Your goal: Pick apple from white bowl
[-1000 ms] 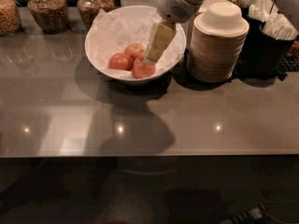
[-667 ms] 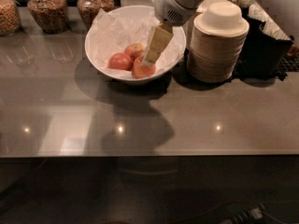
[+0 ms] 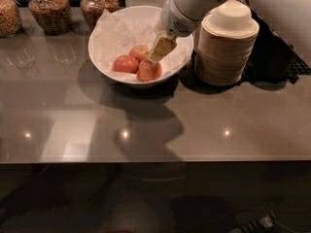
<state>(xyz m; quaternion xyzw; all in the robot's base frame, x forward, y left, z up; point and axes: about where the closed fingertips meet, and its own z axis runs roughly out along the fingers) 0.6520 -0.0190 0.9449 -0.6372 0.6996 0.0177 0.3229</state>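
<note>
1. The apple (image 3: 149, 70), pinkish-red, lies in the bowl (image 3: 104, 57). It sits at the front right of the bowl floor, closest to the near rim.

2. The end effector (image 3: 158, 55) is inside the bowl, directly above the apple. Its tan tip slants down and to the left and reaches the apple's top. Contact cannot be confirmed. Whether the end effector is apart, together or clamped on the apple cannot be told.

3. Bowl contents: three apples on crinkled white paper (image 3: 121, 30).
   - The orange-red apple (image 3: 125, 63) lies to the left of the apple, just beside it.
   - The third, pinkish-red apple (image 3: 139, 52) lies behind both and is partly covered by the end effector.
   - The paper lines the inner wall and rises above the rim at the back left.

4. The white arm (image 3: 187, 6) enters from the upper right and overhangs the bowl's right rim.

5. To the right of the bowl, a bowl stack (image 3: 226, 52) of small off-white disposable bowls stands upright, just beside the bowl. The top bowl shows no contents.

6. Behind the bowl, three glass jars (image 3: 48, 11) stand in a row at the back left. Each holds brown granular dry goods; the type cannot be identified.

7. All items stand on a glossy grey-brown counter (image 3: 146, 125). A black mat (image 3: 286, 64) lies at the far right, behind the bowl stack.
</note>
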